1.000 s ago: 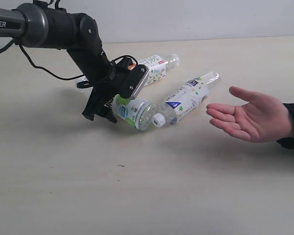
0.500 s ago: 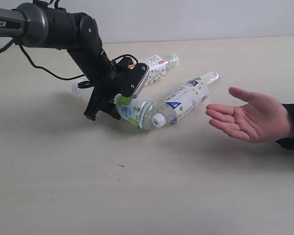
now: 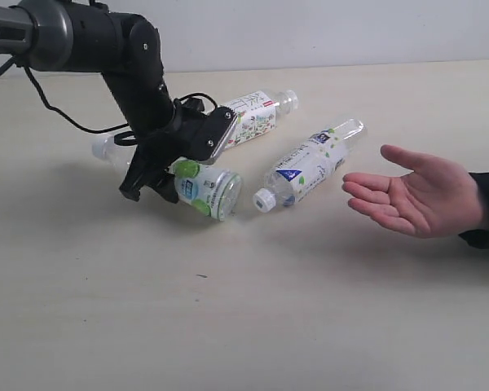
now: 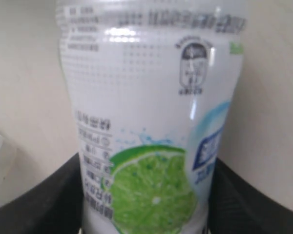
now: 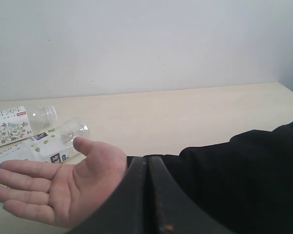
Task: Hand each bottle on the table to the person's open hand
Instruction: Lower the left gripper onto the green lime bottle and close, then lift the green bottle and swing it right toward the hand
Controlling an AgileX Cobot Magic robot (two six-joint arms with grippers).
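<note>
My left gripper [image 3: 157,173] is shut on a lime-label bottle [image 3: 205,189], which lies sideways low over the table [image 3: 253,318] with its base toward the camera. In the left wrist view this bottle [image 4: 151,112] fills the frame, and the left gripper [image 4: 146,204] has a black jaw pressed on each side. A blue-and-green-label bottle [image 3: 306,167] and a floral-label bottle [image 3: 253,116] lie on the table. The person's open hand [image 3: 416,195] waits palm up at the right. My right gripper [image 5: 147,165] is shut and empty, on the near side of that hand [image 5: 58,185].
A black cable [image 3: 65,118] loops from the left arm down to its gripper. The person's dark sleeve [image 5: 234,180] fills the right of the right wrist view. A pale wall [image 3: 310,28] runs along the table's far edge.
The left gripper closed on the lime-label bottle and drew it leftward, away from the blue-and-green-label bottle it was touching. The hand and the other bottles stayed put.
</note>
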